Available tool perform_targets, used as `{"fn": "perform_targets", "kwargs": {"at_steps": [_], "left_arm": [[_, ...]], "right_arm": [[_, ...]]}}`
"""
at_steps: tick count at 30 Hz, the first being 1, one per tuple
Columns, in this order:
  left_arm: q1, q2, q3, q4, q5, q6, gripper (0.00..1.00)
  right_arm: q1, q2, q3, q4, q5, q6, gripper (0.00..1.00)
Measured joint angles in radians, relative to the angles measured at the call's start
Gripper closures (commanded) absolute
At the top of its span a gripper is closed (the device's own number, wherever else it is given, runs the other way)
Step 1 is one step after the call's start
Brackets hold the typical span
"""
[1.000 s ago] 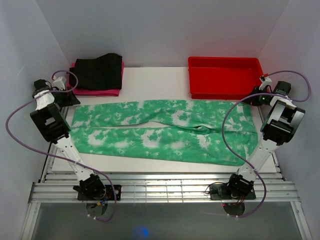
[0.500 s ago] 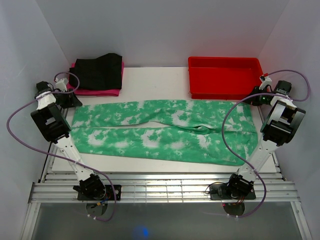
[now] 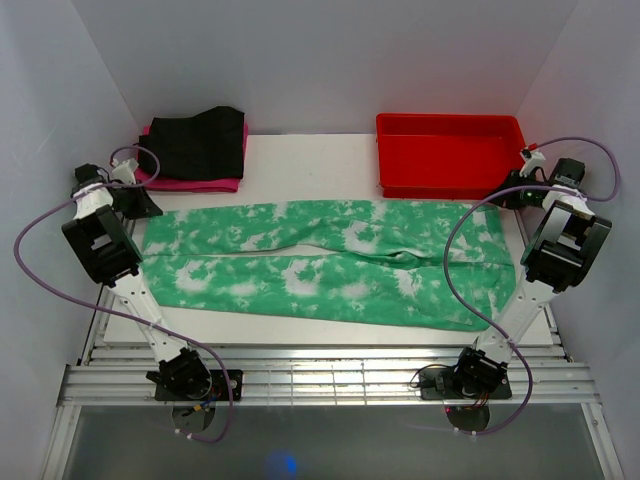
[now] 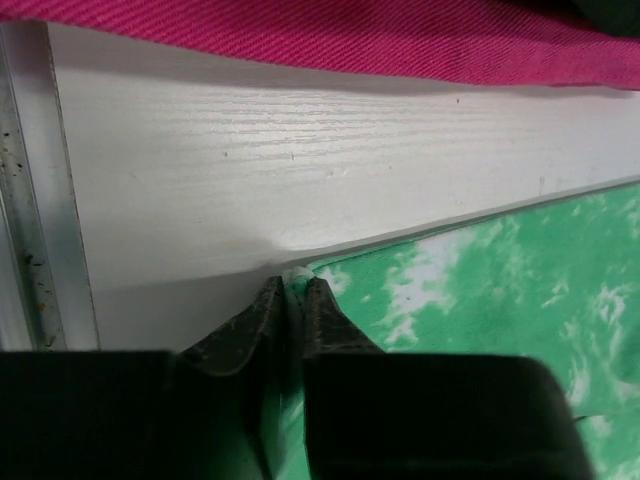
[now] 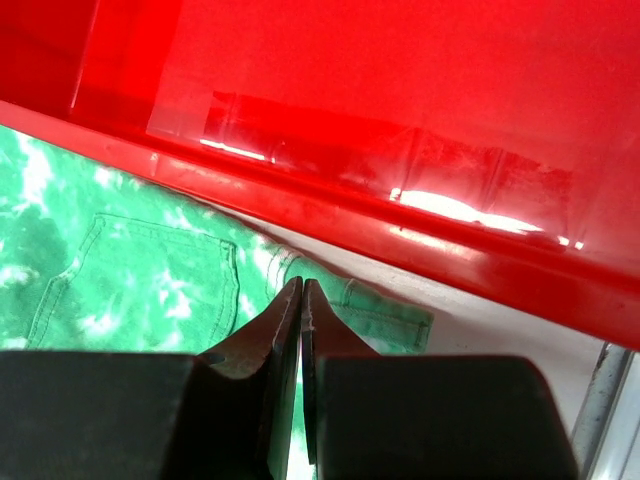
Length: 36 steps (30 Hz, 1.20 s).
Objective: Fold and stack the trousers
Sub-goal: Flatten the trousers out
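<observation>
The trousers (image 3: 320,262) lie spread flat across the middle of the table (image 3: 300,160), running from its left edge to its right edge. The hems are at the left, the waist at the right, and the two legs lie side by side. The left gripper (image 4: 293,283) sits at the far hem corner by the left edge, its jaws drawn narrow onto the tip of that corner. The right gripper (image 5: 301,287) is at the far waistband corner by the right edge, just in front of the red bin (image 3: 450,188). Its jaws are pressed almost together, though the wrist view does not make plain whether cloth lies between them. A black garment (image 3: 195,145) rests on a pink garment (image 3: 195,184) at the far left corner. The step in hand appears to be the first fold, taking the far long edge at both ends. Next, both arms would need to lift together and carry that edge toward the near edge, keeping the cloth taut so the far leg lands squarely on the near one.
</observation>
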Motion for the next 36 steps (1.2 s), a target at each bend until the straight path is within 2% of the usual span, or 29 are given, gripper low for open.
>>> {"fn": "perform_targets", "kwargs": {"at_steps": [1,2,12,19,21,22,24,25,26,27,29,33,36], "left_arm": [[0.0,0.0,0.001,-0.004,0.001,-0.004,0.97],[-0.001,0.0,0.005,-0.008,0.0,-0.007,1.0],[-0.002,0.011,0.211,-0.051,0.035,-0.017,1.0],[0.029,-0.023,0.215,0.004,0.112,-0.038,1.0],[0.036,-0.03,0.215,0.016,0.134,-0.048,1.0],[0.037,-0.031,0.215,0.019,0.142,-0.051,1.0],[0.039,-0.032,0.212,0.024,0.154,-0.056,1.0],[0.039,-0.032,0.209,0.029,0.159,-0.059,1.0],[0.038,-0.035,0.202,0.035,0.163,-0.059,1.0],[0.038,-0.038,0.192,0.042,0.167,-0.06,1.0],[0.038,-0.045,0.17,0.051,0.172,-0.059,1.0],[0.038,-0.047,0.138,0.058,0.175,-0.058,1.0],[0.038,-0.047,0.132,0.057,0.174,-0.055,1.0]], "right_arm": [[0.0,0.0,0.005,-0.002,-0.002,-0.002,0.92],[0.0,-0.001,0.01,-0.004,-0.004,-0.005,0.92],[-0.013,-0.051,0.105,-0.065,-0.071,-0.043,0.92],[-0.071,-0.113,0.142,-0.074,-0.149,-0.047,0.92],[-0.079,-0.114,0.157,-0.098,-0.158,-0.047,0.86],[-0.08,-0.112,0.167,-0.124,-0.158,-0.048,0.75],[-0.076,-0.106,0.191,-0.178,-0.148,-0.056,0.68],[-0.074,-0.104,0.193,-0.187,-0.141,-0.055,0.59],[-0.071,-0.104,0.19,-0.195,-0.132,-0.048,0.58],[-0.068,-0.105,0.177,-0.188,-0.123,-0.042,0.56],[-0.062,-0.13,0.075,-0.097,-0.108,-0.01,0.44],[-0.055,-0.18,-0.224,0.103,-0.086,0.108,0.4],[-0.056,-0.146,-0.283,0.161,-0.081,0.167,0.4]]}}
